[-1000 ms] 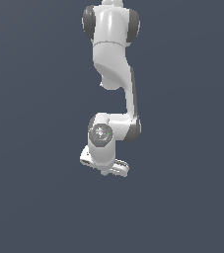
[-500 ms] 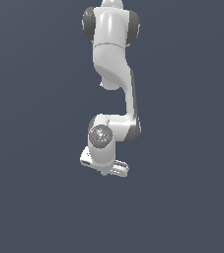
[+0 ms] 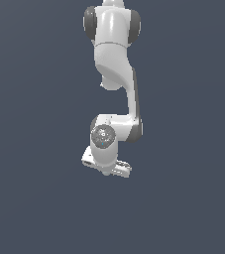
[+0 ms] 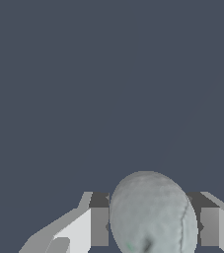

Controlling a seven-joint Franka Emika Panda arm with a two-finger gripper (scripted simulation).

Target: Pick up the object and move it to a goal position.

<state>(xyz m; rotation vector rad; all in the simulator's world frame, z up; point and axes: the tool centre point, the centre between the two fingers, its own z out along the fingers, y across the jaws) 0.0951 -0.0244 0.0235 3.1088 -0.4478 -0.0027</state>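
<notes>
In the wrist view the pale grey-green faceted ball (image 4: 153, 212) fills the gap between my two fingers. The left finger (image 4: 99, 226) and the right finger (image 4: 209, 226) press against its sides, so my gripper (image 4: 154, 225) is shut on the ball. In the exterior view the white arm hangs down and its hand (image 3: 106, 163) is seen end-on at the centre. The fingers and the ball are hidden behind the hand there.
Only a plain dark blue-grey background shows around the arm in both views. No table, edge, marker or other object is in view.
The hand has shifted very slightly to the right in the exterior view; otherwise the arm's pose looks the same.
</notes>
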